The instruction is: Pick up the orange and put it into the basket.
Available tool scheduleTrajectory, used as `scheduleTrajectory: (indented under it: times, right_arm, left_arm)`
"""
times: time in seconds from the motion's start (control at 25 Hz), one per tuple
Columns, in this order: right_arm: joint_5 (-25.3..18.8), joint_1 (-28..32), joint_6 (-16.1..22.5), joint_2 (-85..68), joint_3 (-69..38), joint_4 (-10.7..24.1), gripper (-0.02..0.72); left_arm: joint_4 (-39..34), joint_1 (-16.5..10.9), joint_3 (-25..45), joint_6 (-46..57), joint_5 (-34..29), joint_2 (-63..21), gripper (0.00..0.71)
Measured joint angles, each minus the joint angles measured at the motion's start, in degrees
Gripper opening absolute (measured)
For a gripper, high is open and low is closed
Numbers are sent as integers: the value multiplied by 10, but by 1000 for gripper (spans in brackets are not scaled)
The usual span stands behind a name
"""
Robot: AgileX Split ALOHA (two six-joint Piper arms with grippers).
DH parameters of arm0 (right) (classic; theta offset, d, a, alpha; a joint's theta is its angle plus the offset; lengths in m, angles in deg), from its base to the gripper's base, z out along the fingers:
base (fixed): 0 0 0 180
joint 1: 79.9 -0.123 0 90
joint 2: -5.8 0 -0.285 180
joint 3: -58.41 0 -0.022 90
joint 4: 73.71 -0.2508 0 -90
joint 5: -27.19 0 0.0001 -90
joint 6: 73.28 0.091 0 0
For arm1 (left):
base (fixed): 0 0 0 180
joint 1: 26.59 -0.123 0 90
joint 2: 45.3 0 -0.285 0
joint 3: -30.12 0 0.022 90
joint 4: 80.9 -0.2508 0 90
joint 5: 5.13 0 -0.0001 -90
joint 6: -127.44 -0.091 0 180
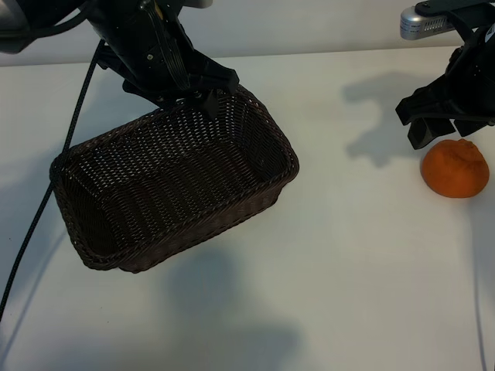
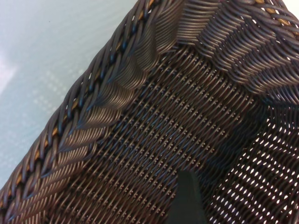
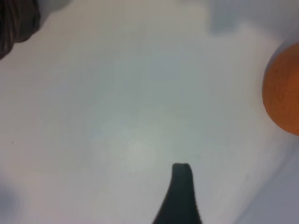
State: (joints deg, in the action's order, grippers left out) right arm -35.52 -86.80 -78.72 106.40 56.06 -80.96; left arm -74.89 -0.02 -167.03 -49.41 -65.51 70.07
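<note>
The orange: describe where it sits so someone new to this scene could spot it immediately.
Start from the big dark wicker basket on the left of the white table, then look across to the far right edge. There, just below the right end effector, lies the orange. It is the only small, round, brightly coloured thing in sight.

The basket lies left on the worktop; the orange lies well apart at the right edge.
</note>
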Motion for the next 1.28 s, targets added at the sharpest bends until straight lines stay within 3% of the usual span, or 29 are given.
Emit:
scheduleTrajectory:
  times: [1.28]
  right_arm:
    - [1, 0, 0, 0, 0, 1, 587]
  left_arm:
    - [0, 0, 0, 2, 6, 0, 584]
